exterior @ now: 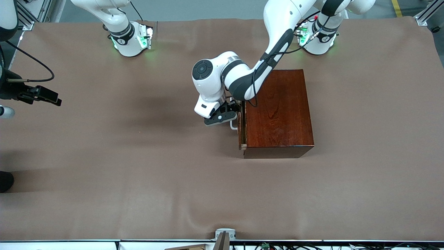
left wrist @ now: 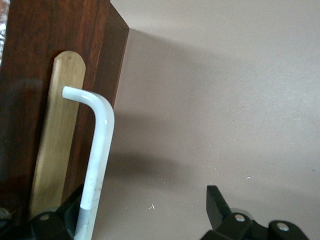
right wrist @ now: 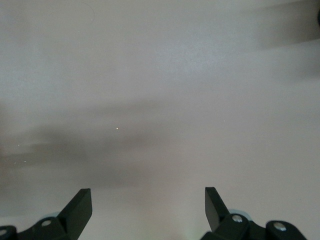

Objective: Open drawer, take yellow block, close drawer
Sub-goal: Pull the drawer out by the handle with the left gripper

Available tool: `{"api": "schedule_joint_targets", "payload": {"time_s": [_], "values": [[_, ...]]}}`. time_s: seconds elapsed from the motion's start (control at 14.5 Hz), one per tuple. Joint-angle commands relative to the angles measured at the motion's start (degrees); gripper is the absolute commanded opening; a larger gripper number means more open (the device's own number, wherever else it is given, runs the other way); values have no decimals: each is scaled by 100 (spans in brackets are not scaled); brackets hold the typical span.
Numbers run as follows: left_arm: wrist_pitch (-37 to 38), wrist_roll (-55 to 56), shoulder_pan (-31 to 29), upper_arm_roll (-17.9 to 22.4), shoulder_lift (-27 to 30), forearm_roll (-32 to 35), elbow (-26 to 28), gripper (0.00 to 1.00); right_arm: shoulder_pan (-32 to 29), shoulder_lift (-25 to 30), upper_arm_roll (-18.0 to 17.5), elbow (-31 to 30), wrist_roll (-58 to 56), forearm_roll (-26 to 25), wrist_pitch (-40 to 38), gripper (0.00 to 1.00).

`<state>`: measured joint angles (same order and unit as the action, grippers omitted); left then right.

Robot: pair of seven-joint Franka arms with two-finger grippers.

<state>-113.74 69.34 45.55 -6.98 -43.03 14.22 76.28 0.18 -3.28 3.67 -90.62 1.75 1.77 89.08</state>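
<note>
Step in hand: the opening of the drawer [exterior: 241, 129] — judged as just begun, since only a thin strip of its pale inside is shown at the front of the wooden box [exterior: 279, 111].
Left tool [exterior: 231, 111]: placed at the white handle [left wrist: 96, 155], its fingers spread wide; 1 finger [left wrist: 67, 212] is seen against the bar, the other well apart from it, so nothing is clamped.
Right tool [right wrist: 148, 205]: held wide and empty over bare table [exterior: 138, 180] toward the right arm's end — this arm is waiting.
Yellow block: not seen in any view; presumably inside the drawer.
Next move: the bar would need to be gripped or hooked, then drawn straight out from the box — until the inside is exposed enough for a reach.
</note>
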Motion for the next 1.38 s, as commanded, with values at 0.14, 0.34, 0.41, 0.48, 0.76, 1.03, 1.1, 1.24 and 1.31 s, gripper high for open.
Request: {"api": "schedule_joint_targets", "payload": {"time_s": [0.14, 0.34, 0.41, 0.48, 0.76, 1.03, 1.1, 1.24, 1.31], "values": [[-246, 186, 314, -225, -136, -385, -175, 100, -97, 108, -77, -87, -35, -98, -13, 100], [-132, 159, 323, -295, -74, -359, -175, 100, -97, 108, -77, -87, -35, -98, -13, 100], [-44, 158, 323, -295, -74, -341, -175, 100, -106, 108, -77, -87, -35, -98, -13, 100], [139, 158, 323, -295, -66, -324, -175, 100, -106, 108, -77, -87, -35, -98, -13, 100], [405, 62, 323, -313, 5, -324, -184, 100, -106, 108, -77, -87, -35, -98, -13, 100], [370, 62, 323, -313, -4, -333, -202, 100, -106, 108, -77, -87, -35, -98, -13, 100], [335, 62, 323, -313, -4, -333, -202, 100, -106, 108, -77, -87, -35, -98, -13, 100], [274, 70, 323, -313, -13, -333, -245, 100, -106, 108, -77, -87, -35, -98, -13, 100], [204, 79, 323, -313, -21, -333, -246, 100, -106, 108, -77, -87, -35, -98, -13, 100]]}}
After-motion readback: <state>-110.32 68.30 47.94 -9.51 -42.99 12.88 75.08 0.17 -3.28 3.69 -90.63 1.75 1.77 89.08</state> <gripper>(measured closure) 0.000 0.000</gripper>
